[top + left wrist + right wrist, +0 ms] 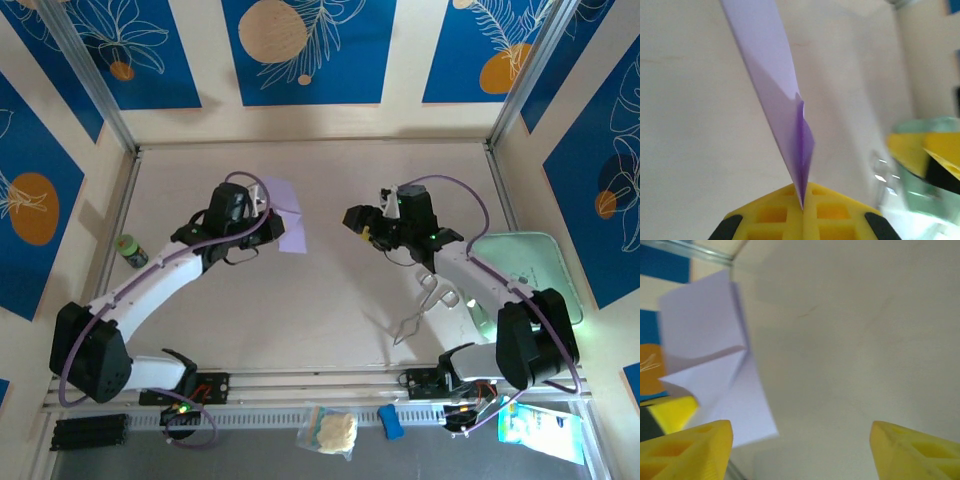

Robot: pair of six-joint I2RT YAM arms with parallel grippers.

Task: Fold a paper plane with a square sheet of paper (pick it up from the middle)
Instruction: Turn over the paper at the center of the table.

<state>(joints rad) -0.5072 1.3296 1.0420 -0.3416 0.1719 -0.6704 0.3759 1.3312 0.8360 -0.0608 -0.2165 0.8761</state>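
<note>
Just left of the middle in the top view, the left gripper (273, 228) is pressed together, pinching the thin, folded lavender-purple paper sheet (293, 225). Further right, the right gripper (356, 220) is spread wide, apart from the paper.

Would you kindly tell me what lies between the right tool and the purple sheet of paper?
In the top view that stretch is bare tabletop, running from the open right tool to the sheet of paper, which the left tool pinches.
</note>
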